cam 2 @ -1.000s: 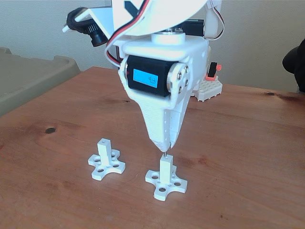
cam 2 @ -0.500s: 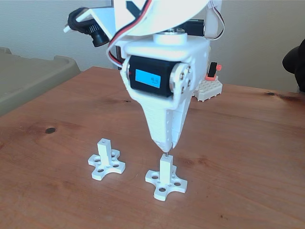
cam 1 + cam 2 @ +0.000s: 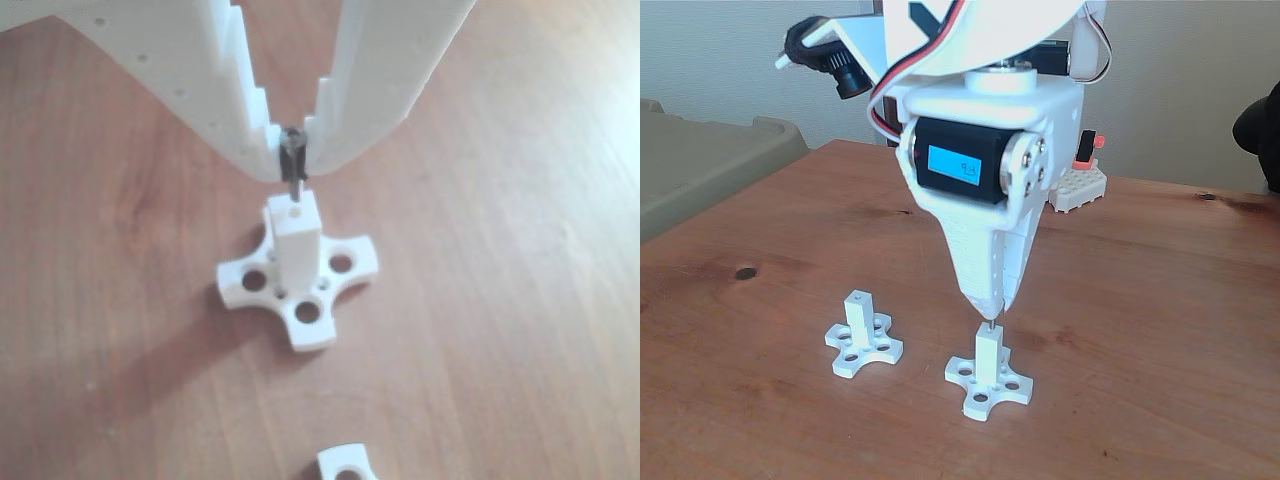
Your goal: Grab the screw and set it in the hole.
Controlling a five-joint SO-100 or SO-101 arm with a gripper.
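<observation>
1 screw [image 3: 292, 163] in the tool [image 3: 291, 150], over 1 of 2 posts [image 3: 987, 354].

Matt white plastic gripper [image 3: 293, 150], dark metal screw [image 3: 293, 160], wood-grain table [image 3: 1160, 300].

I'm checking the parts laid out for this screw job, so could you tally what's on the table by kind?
White posts on cross bases: 2, one under the gripper and one to its left in the fixed view.
Screws: 1, the screw held in the gripper.
White brick-like block with a red part, far edge: 1.
Total: 4.
</observation>
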